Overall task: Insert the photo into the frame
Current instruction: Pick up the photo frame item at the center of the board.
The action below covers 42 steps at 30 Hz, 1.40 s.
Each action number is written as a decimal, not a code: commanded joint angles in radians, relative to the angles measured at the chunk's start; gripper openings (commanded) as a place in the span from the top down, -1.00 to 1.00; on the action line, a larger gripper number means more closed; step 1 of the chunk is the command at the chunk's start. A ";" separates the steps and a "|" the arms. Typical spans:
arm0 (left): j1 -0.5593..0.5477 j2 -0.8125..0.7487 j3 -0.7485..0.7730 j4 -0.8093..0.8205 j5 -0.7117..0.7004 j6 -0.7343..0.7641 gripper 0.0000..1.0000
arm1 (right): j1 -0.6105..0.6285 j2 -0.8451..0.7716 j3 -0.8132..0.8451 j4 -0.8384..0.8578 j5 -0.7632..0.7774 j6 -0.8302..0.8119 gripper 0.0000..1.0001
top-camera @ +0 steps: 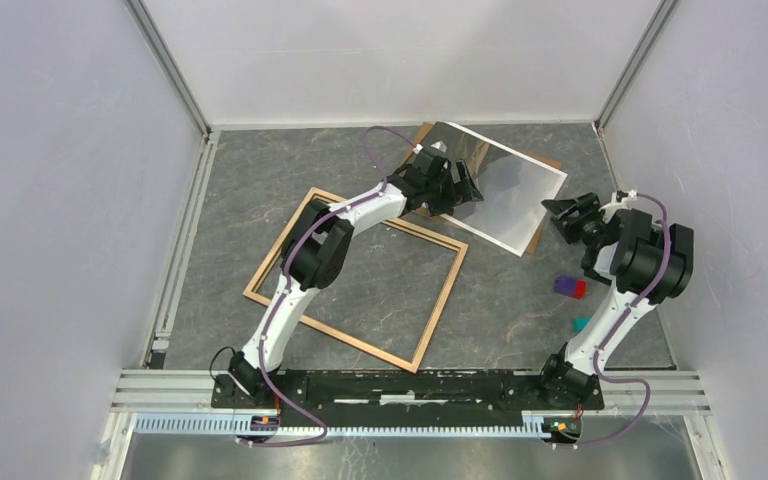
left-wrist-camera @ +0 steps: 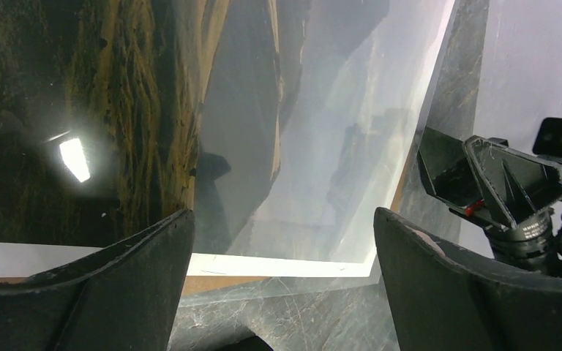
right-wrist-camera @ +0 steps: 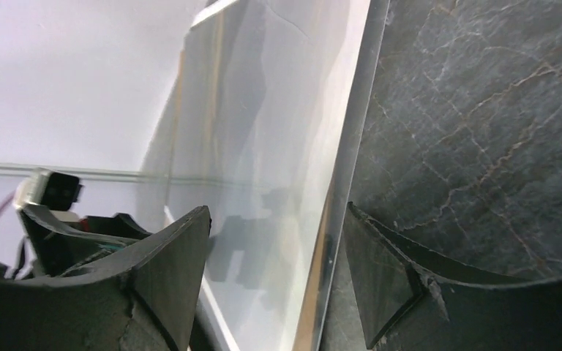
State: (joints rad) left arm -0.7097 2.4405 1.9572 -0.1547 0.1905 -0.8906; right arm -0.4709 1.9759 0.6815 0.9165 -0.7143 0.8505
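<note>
photo [top-camera: 520, 195] flat on board [top-camera: 423, 135], beyond frame [top-camera: 442, 307]. thin, glossy, likely floppy and slick: pinch a border edge. left jaws wide open over its near edge, right jaws open beside it; both empty.

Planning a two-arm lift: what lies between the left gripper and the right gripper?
The pale half of the photo spans the stretch from left gripper to right gripper, plain in the top view.

The photo [top-camera: 515, 190] hides most of the backing board [top-camera: 424, 135].
</note>
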 commanded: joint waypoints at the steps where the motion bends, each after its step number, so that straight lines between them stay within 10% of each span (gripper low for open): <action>1: 0.010 0.035 0.002 -0.032 0.032 -0.038 -0.96 | -0.002 0.072 0.016 0.250 -0.036 0.182 -0.46; 16: 0.015 0.057 -0.009 -0.022 0.063 -0.054 -0.96 | 0.034 0.069 -0.036 0.499 -0.090 0.377 -0.32; 33: 0.028 -0.010 0.046 -0.067 0.164 -0.029 -0.99 | 0.100 -0.017 0.026 0.027 -0.022 0.054 0.42; 37: 0.048 -0.153 0.048 -0.159 0.164 0.029 -1.00 | 0.103 -0.126 0.048 -0.200 0.058 -0.031 1.00; 42: 0.075 -0.406 0.046 -0.334 0.130 0.159 -1.00 | 0.103 -0.242 0.103 -0.463 0.067 -0.100 1.00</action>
State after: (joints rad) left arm -0.6643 2.3329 1.9694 -0.3649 0.3317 -0.8742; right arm -0.3702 1.8339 0.7116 0.6964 -0.6834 0.8635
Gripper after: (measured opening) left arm 0.994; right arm 0.009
